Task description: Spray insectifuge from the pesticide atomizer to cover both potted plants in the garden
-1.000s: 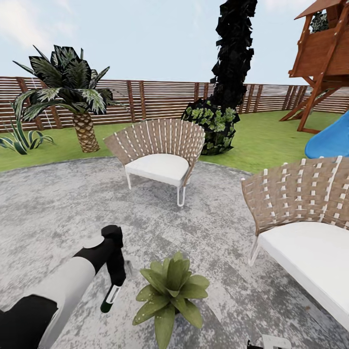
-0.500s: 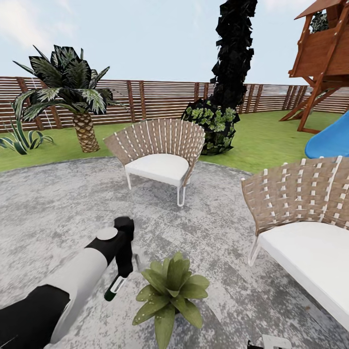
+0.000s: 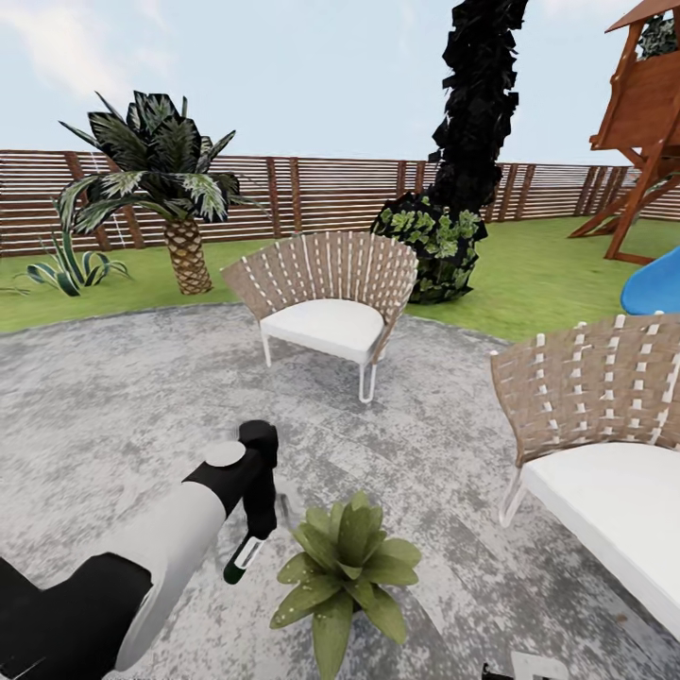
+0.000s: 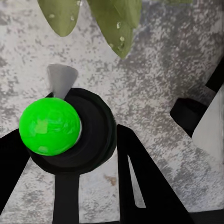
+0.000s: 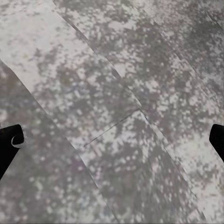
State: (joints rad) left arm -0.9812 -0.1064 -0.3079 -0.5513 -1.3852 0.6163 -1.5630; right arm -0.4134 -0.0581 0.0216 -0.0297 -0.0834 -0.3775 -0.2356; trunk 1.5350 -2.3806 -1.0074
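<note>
Head view: the left gripper (image 3: 253, 529), at seven o'clock in the picture, is clamped on the pesticide atomizer (image 3: 242, 559), which hangs tilted just above the grey speckled patio (image 3: 113, 406), just beside the potted plant (image 3: 348, 565) at its nine o'clock. Left wrist view shows the bottle's bright green end (image 4: 49, 126) between the dark fingers (image 4: 140, 182), wet leaves (image 4: 112, 18) near. Right wrist view: the right gripper's (image 5: 112, 140) black fingertips (image 5: 9, 142) stand wide apart, holding nothing, over bare paving.

No writing, label, brand mark, number or sign can be read on any surface in the head view or either wrist view.
</note>
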